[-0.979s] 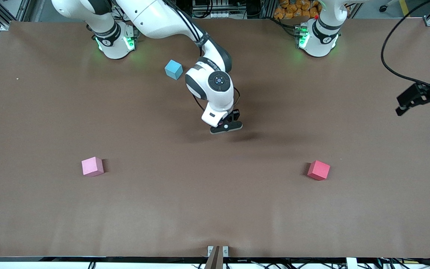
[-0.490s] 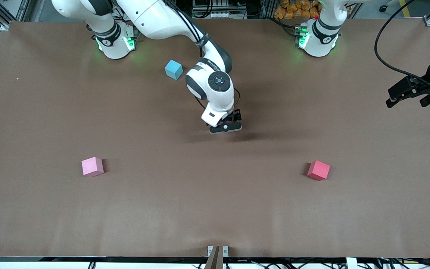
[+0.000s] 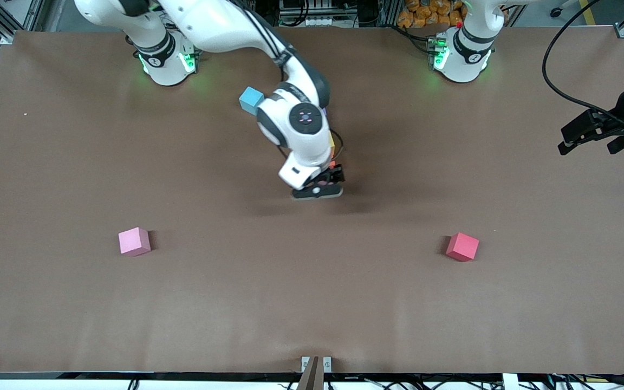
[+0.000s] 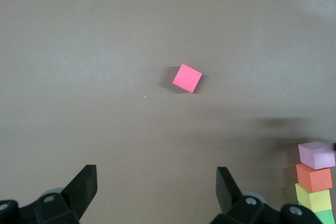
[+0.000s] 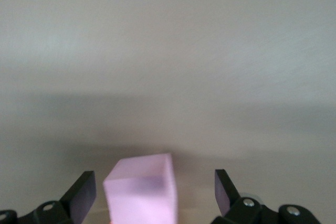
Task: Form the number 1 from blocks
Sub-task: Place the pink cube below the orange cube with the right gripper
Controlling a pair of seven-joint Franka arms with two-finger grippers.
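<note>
Brown tabletop (image 3: pixel 312 303) runs bare over most of its width, with wide free room toward the front camera's edge. Near the middle, the right pincer (image 3: pixel 317 190) hangs low over a row of blocks that its arm mostly hides in the front view; only slivers of purple (image 3: pixel 325 112), yellow (image 3: pixel 332 145) and orange (image 3: pixel 333 162) show beside the wrist. The left wrist view shows the row (image 4: pixel 316 182) more fully: a light purple block (image 4: pixel 316 154), an orange one, a yellow one and a green one (image 4: pixel 325 217), edge to edge in a line, the green cut off by the picture's border. In the right wrist view the light purple block (image 5: pixel 140 190) sits between the spread fingers (image 5: pixel 79 195), with a gap on each side, so the right pincer is released and holds nothing.

A blue block (image 3: pixel 251 101) lies beside the right arm's wrist, toward the bases. A pink block (image 3: pixel 134 241) lies well apart toward the right arm's end, and a red block (image 3: pixel 462 246) toward the left arm's end, both nearer the front camera than the row.

The left pincer (image 3: pixel 596 132) waits in the air at the tabletop's left-arm edge, its fingers (image 4: pixel 84 187) spread wide and empty, with the red block (image 4: pixel 187 78) in its view.
</note>
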